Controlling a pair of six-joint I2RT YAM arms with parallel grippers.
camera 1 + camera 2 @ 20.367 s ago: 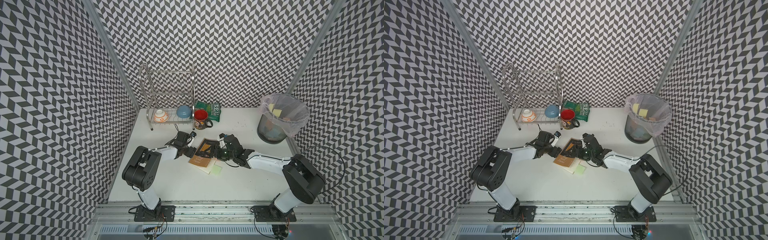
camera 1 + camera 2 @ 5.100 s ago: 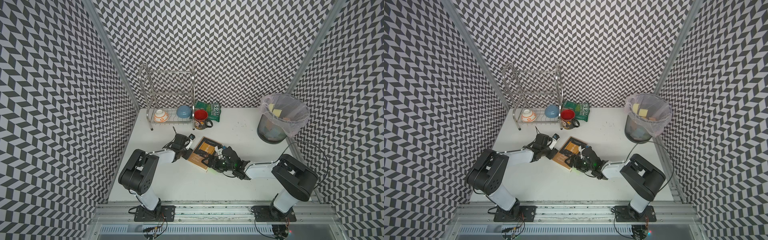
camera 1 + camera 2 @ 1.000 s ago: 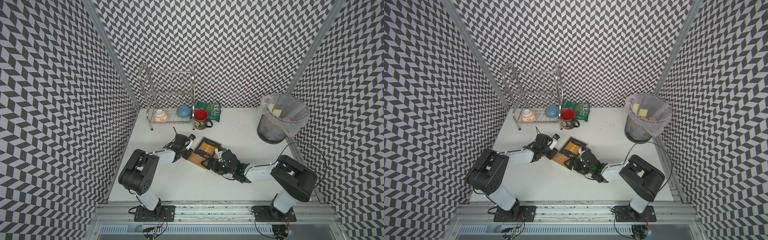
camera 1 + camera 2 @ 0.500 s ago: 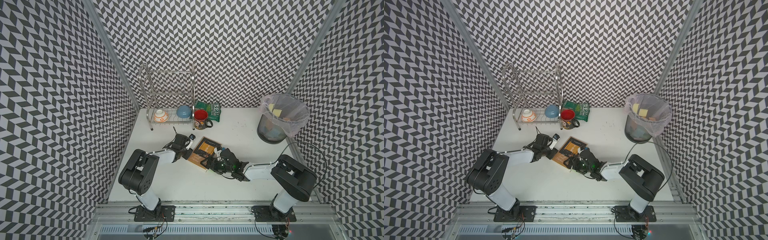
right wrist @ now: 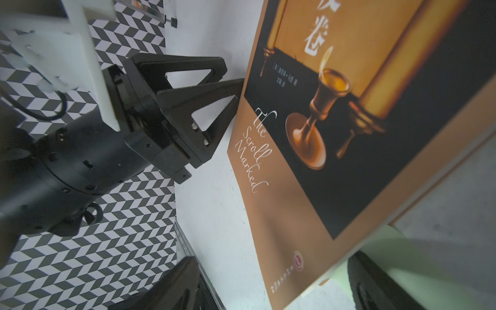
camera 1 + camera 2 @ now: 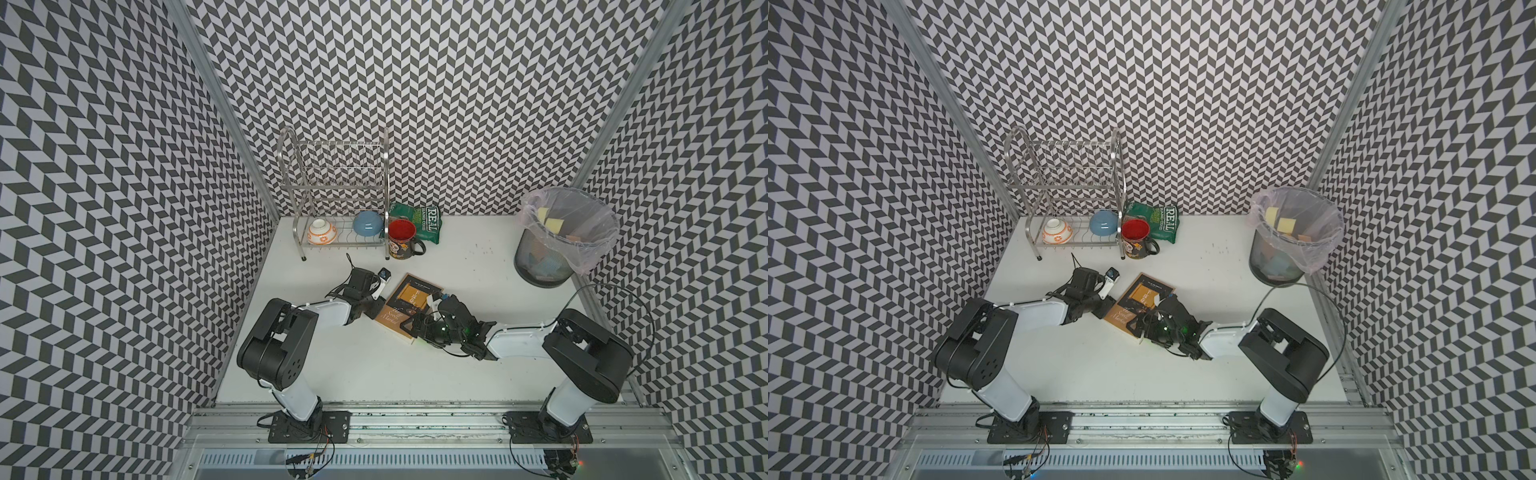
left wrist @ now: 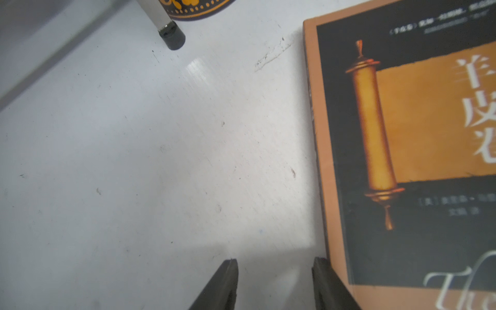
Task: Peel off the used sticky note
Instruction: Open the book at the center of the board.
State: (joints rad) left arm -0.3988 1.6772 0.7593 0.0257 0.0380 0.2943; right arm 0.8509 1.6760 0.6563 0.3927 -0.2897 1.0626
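A pale green sticky note (image 5: 386,257) is seen under the book's (image 5: 335,128) corner. The right end effector (image 5: 271,284) is spread open around it. The left end effector (image 7: 273,284) is parted, empty, one finger touching the book.

Bright, even light falls from overhead, and the white table (image 6: 374,374) shows only soft shadows under the arms. In the left wrist view a glare patch sits on the table and the book (image 7: 402,161) cover is fairly sharp.
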